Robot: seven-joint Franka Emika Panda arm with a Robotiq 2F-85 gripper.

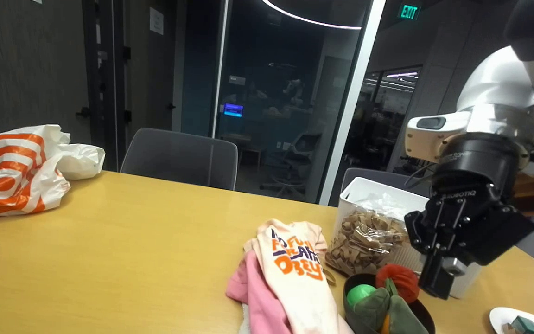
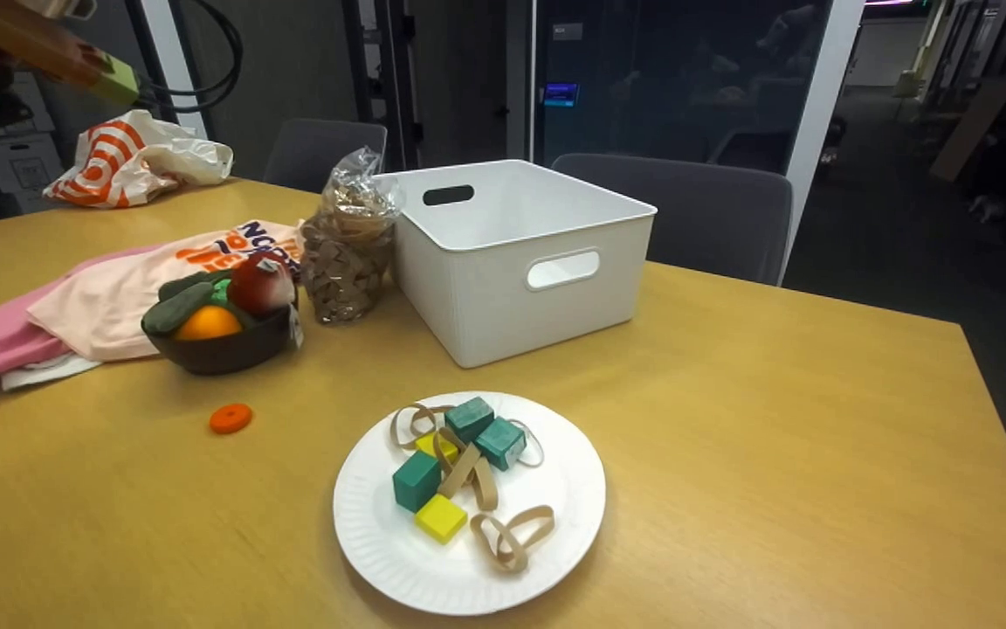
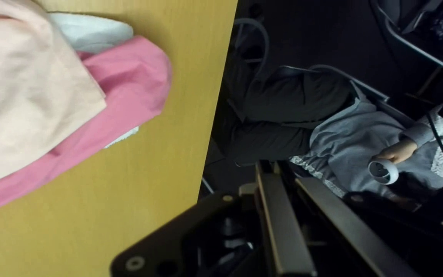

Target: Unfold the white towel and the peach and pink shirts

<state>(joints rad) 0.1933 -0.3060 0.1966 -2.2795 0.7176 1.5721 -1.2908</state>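
The peach shirt lies spread lengthwise on the table, its orange and purple print facing up. Under it the pink shirt sticks out along one side. Only small parts of the white towel show beneath the pink shirt; a corner of this towel also peeks out in an exterior view. Most of the towel is covered. My gripper is shut, its fingertips close together with nothing between them. In the wrist view it points past the table edge, apart from the cloths.
Near the shirts stand a dark bowl of toy vegetables, a bag of rubber bands and a white bin. A paper plate holds blocks and bands. Beyond the table edge sits a person holding a white ring-shaped device.
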